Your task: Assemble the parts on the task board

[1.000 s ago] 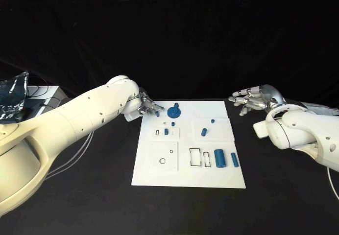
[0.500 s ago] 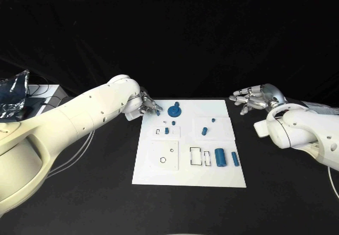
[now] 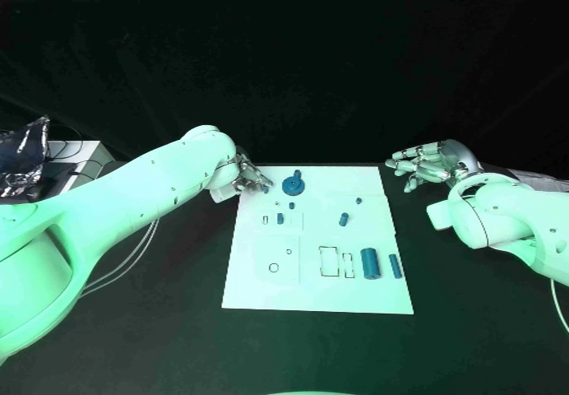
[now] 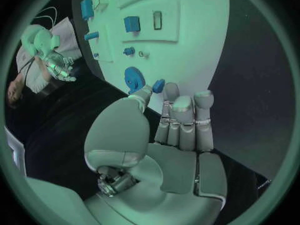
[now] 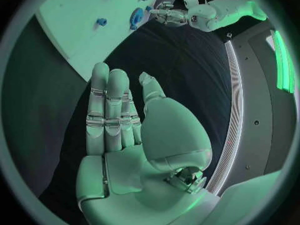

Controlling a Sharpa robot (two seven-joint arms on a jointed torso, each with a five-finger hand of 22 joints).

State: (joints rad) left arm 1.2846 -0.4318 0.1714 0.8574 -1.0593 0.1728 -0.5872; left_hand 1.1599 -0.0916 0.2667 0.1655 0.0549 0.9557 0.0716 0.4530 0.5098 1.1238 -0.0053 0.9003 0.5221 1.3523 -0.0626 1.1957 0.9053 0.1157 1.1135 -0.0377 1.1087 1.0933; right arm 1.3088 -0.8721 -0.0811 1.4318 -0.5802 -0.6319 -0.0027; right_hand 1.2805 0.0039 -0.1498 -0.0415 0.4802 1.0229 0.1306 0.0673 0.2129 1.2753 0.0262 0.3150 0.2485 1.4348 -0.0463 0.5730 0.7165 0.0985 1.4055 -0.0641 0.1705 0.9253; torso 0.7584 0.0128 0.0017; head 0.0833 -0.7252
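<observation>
The white task board (image 3: 318, 284) lies mid-table. On it are a blue disc (image 3: 293, 188) and a small blue piece (image 3: 297, 174) at the far end, short pegs (image 3: 279, 219) (image 3: 343, 220) in the middle, and two blue cylinders (image 3: 371, 263) (image 3: 395, 265) at the right. My left hand (image 3: 247, 179) hovers by the board's far left corner, fingers stretched out and holding nothing. In the left wrist view that hand (image 4: 178, 120) points toward the disc (image 4: 133, 78) and small piece (image 4: 159, 85). My right hand (image 3: 424, 167) is off the board's far right corner, fingers straight and empty (image 5: 122, 130).
A white box (image 3: 83, 156) with a crumpled clear wrapper (image 3: 24, 156) stands at the far left of the table. Cables (image 3: 131, 255) trail under my left arm. Black tabletop surrounds the board on all sides but the far one.
</observation>
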